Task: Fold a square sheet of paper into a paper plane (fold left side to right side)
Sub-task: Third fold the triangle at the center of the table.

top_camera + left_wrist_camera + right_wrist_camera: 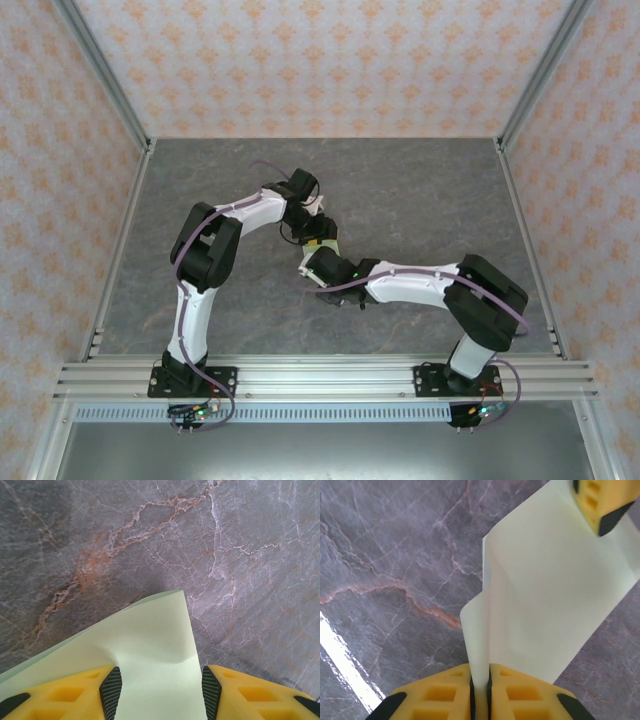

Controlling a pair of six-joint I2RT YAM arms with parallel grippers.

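Observation:
The square sheet of paper (150, 635) is pale green and lies on the marble table. One corner points away in the left wrist view. My left gripper (161, 680) is half open, its jaws apart over the sheet, which dents slightly between the pads. My right gripper (480, 677) is closing on an edge of the sheet (545, 600), where the paper curls up off the table. One yellow fingertip (600, 505) of the left gripper rests on the sheet's far side. From above, both grippers (318, 237) (312, 262) meet at the table's middle.
Grey marble tabletop (420, 200) lies all round the grippers. Patterned walls with metal posts close in the back and sides. An aluminium rail (320, 378) with the arm bases runs along the near edge.

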